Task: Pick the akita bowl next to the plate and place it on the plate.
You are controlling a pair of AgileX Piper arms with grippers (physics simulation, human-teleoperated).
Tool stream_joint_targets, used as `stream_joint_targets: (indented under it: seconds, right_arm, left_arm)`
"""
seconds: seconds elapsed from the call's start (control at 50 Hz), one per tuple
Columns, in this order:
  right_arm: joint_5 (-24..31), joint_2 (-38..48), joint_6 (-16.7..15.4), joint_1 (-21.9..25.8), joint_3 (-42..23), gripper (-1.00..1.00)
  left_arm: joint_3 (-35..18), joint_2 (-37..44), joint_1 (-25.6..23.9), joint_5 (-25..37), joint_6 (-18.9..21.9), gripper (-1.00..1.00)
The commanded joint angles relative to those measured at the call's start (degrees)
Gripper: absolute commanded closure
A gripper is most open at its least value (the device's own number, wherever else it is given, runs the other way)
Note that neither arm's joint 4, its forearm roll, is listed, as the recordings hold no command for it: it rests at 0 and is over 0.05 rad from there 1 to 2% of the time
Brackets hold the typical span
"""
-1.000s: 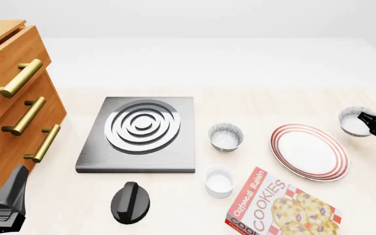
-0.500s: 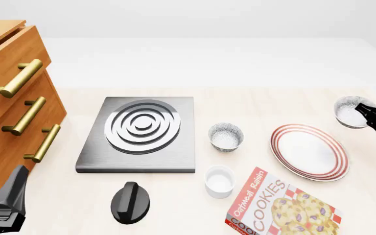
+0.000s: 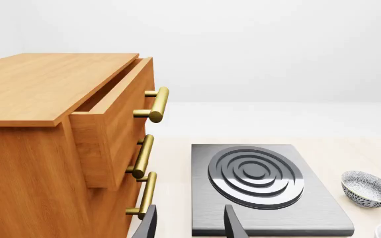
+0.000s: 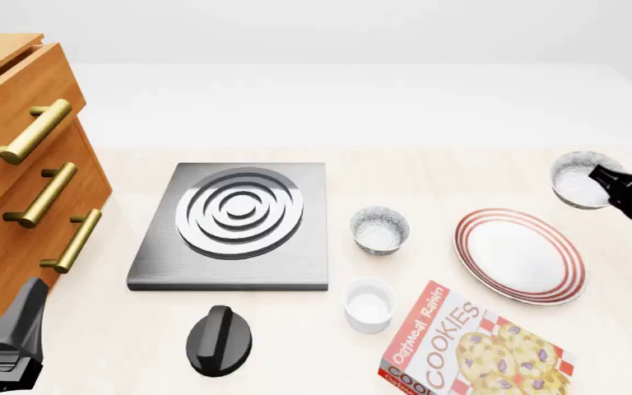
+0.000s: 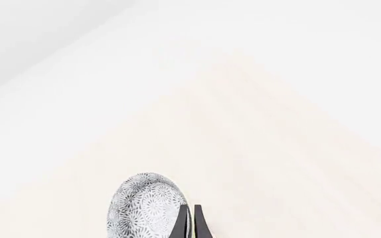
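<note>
The akita bowl (image 4: 575, 179), speckled grey outside and white inside, hangs tilted above the table just beyond the plate's far right. My right gripper (image 4: 602, 175) is shut on its rim; in the right wrist view the fingers (image 5: 183, 224) pinch the edge of the akita bowl (image 5: 143, 204). The plate (image 4: 520, 256), white with red rings, lies flat and bare below it. My left gripper (image 4: 11, 344) stays open at the near left corner, and in its wrist view the left gripper (image 3: 190, 227) holds nothing.
A second speckled bowl (image 4: 380, 229) sits left of the plate. A white ramekin (image 4: 369, 304), a cookie box (image 4: 472, 350) and a black knob (image 4: 220, 339) lie nearer. A metal burner slab (image 4: 239, 224) is at centre, a wooden drawer cabinet (image 4: 20, 173) at left.
My right gripper has raised the bowl off the table, carrying it higher and slightly leftward in the front view. The left arm has not moved.
</note>
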Motion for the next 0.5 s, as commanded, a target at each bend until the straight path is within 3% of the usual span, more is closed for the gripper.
stream_joint_targets:
  seconds: [0.02,0.5]
  right_arm:
    - [0.22,-3.53,0.69,1.83,2.58,1.00]
    - [0.52,-8.93,1.15,6.08,8.05,1.00]
  left_arm:
    - [0.00,0.00,0.00,0.00,0.00,-1.00]
    - [0.00,0.00,0.00,0.00,0.00,-1.00]
